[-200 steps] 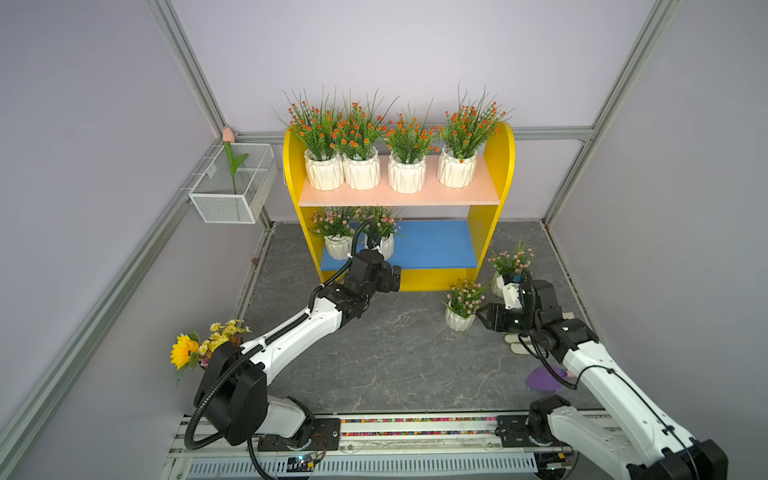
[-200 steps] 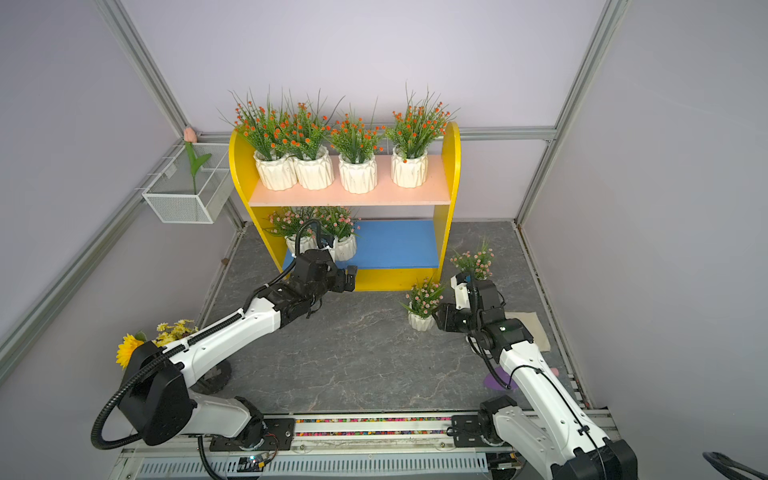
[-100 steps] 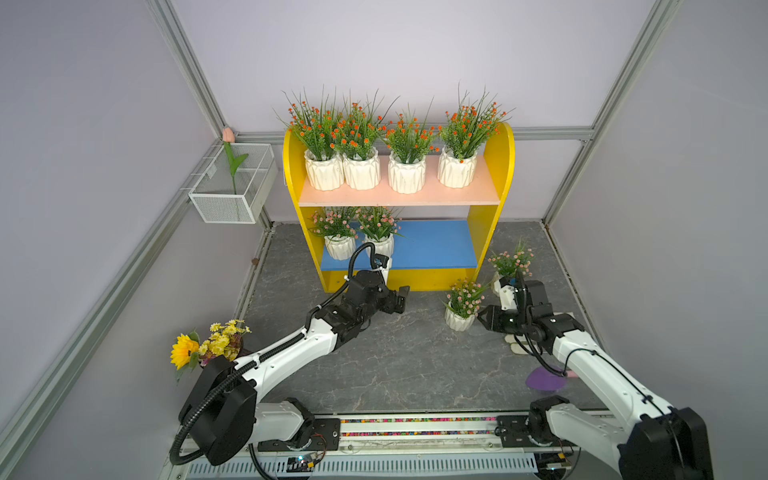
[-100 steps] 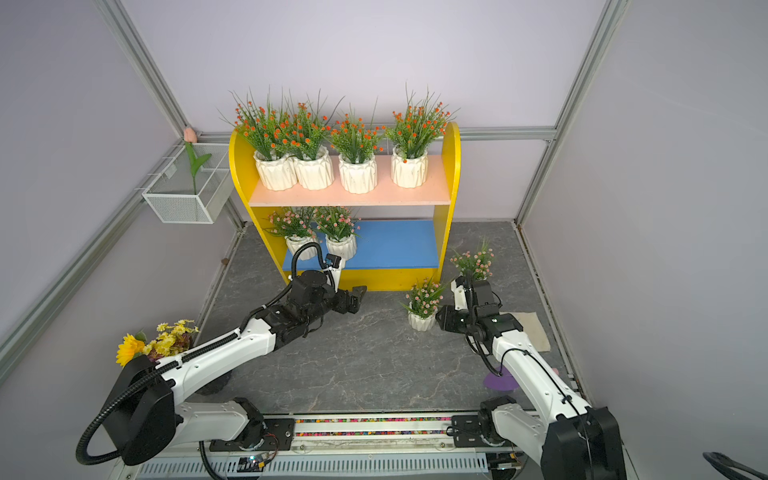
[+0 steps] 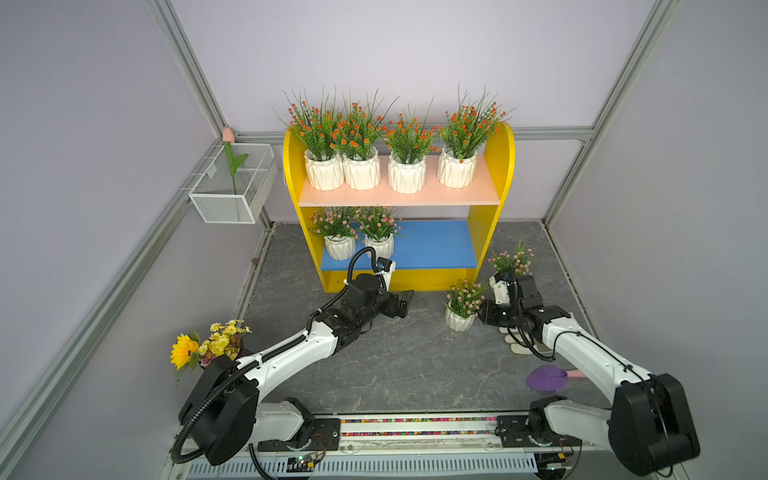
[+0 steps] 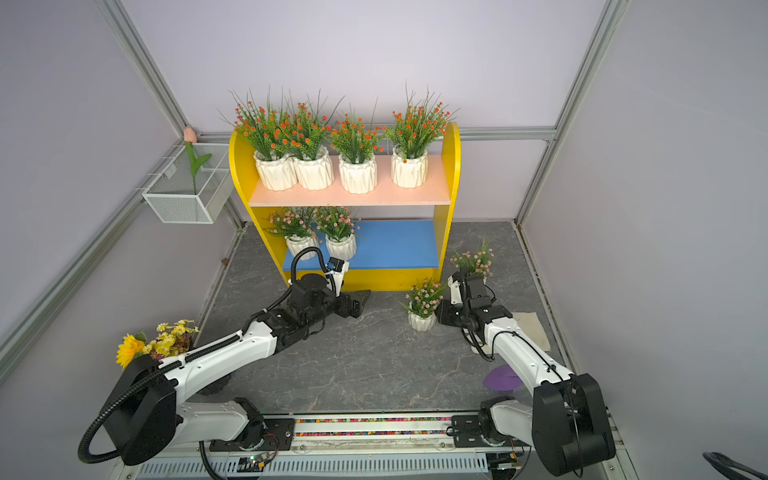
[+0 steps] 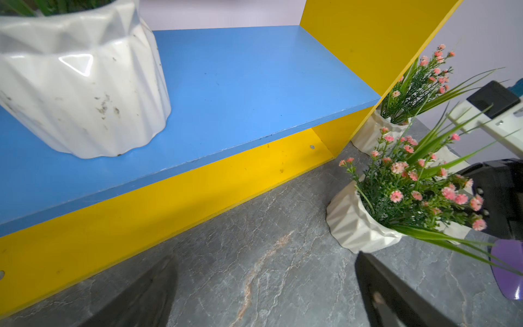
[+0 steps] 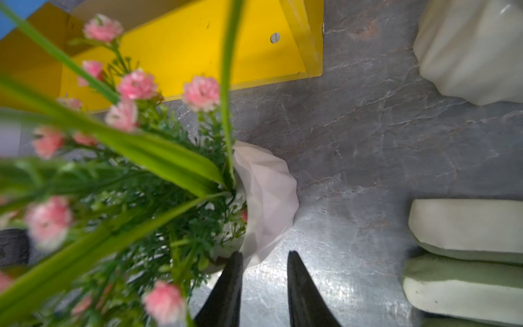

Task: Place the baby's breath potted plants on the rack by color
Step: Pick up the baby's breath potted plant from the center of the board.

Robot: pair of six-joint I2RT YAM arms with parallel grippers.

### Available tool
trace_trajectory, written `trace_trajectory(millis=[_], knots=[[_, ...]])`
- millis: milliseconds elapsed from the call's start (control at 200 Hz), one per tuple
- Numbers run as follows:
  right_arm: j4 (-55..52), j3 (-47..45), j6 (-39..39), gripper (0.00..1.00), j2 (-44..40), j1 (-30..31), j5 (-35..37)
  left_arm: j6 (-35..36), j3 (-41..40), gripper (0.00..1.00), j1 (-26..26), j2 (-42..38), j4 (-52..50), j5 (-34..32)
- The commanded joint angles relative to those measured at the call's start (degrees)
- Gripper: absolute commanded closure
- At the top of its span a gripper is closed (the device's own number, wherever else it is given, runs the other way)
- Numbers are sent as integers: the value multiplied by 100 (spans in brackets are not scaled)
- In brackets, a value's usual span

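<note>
The rack (image 5: 502, 166) holds several orange baby's breath potted plants (image 5: 405, 141) on its peach board and two pink ones (image 5: 357, 224) at the left of its blue board (image 5: 432, 249). Two more pink plants stand on the floor at the rack's right end: a nearer one (image 5: 460, 300) (image 6: 424, 296) and a farther one (image 5: 512, 259). My right gripper (image 5: 482, 311) (image 8: 264, 253) is at the nearer plant's pot (image 8: 268, 192). Its jaws are narrowed astride the rim, with floor showing between them. My left gripper (image 5: 405, 301) (image 7: 264, 257) hangs wide open and empty over the floor before the rack.
A white wire basket (image 5: 224, 199) with a tulip hangs on the left wall. A sunflower bouquet (image 5: 208, 345) stands by the left arm's base. A purple piece (image 5: 544, 378) and pale glove-like pieces (image 8: 467, 226) lie on the floor near the right arm.
My left gripper has drawn back from the lower shelf to the floor in front of the rack. The right gripper's jaws have narrowed at the nearer floor plant's pot.
</note>
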Motion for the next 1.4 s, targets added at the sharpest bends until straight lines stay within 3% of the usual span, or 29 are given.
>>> trace_trajectory(millis=[0, 600, 970, 1395], knots=[[202, 134, -47, 70, 145, -28, 55, 17, 6, 0, -28, -94, 121, 118], [212, 436, -20, 76, 788, 124, 136, 156, -93, 0, -80, 193, 580, 928], [-52, 685, -180, 87, 998, 229, 117, 354, -496, 0, -159, 573, 1276, 1703], [-291, 1043, -239, 90, 550, 240, -800, 447, -626, 0, -509, 799, 1429, 1383]])
